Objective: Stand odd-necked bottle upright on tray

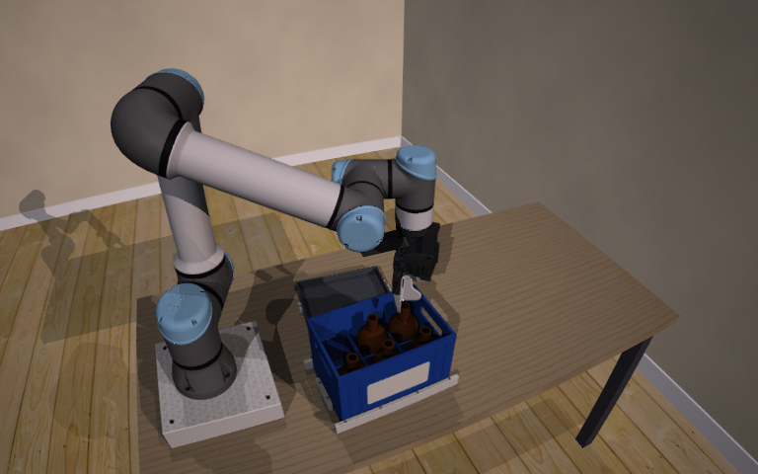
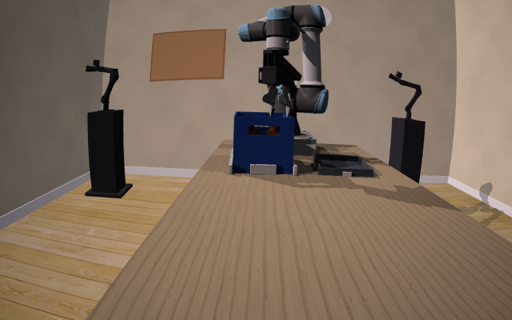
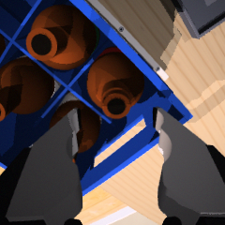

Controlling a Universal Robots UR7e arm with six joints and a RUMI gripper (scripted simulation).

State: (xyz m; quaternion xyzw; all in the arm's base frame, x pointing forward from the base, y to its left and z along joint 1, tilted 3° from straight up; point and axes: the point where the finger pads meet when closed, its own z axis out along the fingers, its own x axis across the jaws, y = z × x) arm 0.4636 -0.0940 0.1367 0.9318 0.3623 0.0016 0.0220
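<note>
The blue crate (image 1: 348,394) (image 2: 264,151) (image 3: 117,168) holds five brown bottles. The back right bottle (image 1: 403,327) (image 3: 112,75) and the back middle bottle (image 1: 371,337) (image 3: 77,44) stand in the row beside the tray. The front right bottle (image 1: 424,335) (image 3: 89,131) is partly hidden by a finger in the wrist view. Two more bottles stand front middle (image 1: 388,348) and front left (image 1: 351,360). My gripper (image 1: 401,304) (image 2: 280,114) (image 3: 116,109) is open and empty, pointing down above the back right bottle's neck. I cannot tell which neck differs. The dark tray (image 1: 335,287) (image 2: 328,171) (image 3: 202,16) holds nothing.
Pale strips (image 1: 397,405) (image 2: 263,169) lie along the crate's foot. The back left compartment is empty. The robot's base plate (image 1: 254,399) is left of the crate in the top view. Two black pedestals (image 2: 105,151) (image 2: 407,147) with small arms stand beyond the table.
</note>
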